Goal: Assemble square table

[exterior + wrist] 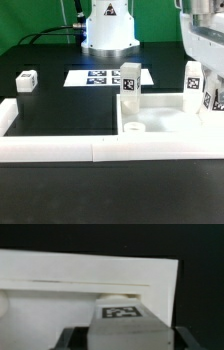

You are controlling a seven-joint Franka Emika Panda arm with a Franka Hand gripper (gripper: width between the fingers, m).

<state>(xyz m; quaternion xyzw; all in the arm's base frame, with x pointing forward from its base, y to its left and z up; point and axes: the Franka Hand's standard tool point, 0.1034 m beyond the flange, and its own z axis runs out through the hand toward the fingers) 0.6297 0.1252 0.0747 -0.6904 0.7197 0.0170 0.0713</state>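
Over the tabletop (160,118), twd the exterior view's right, the gripper (122,339) is clamped on a leg post (122,317), held upright w/ its end near what looks like a corner hole (120,296). Two other legs stand on the top; a loose leg (25,80) lies well apart. Risk: post enters tilted & binds, or slips btwn the pads, so it won't seat. No readable text or brand, only black-white tags.

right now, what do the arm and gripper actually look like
The arm is smooth glossy white, with a silvery band low on its base and a small red mark near the top. Thin black cables run off behind it. In the wrist view the gripper shows two dark, blocky fingers; I can make out no markings on them.
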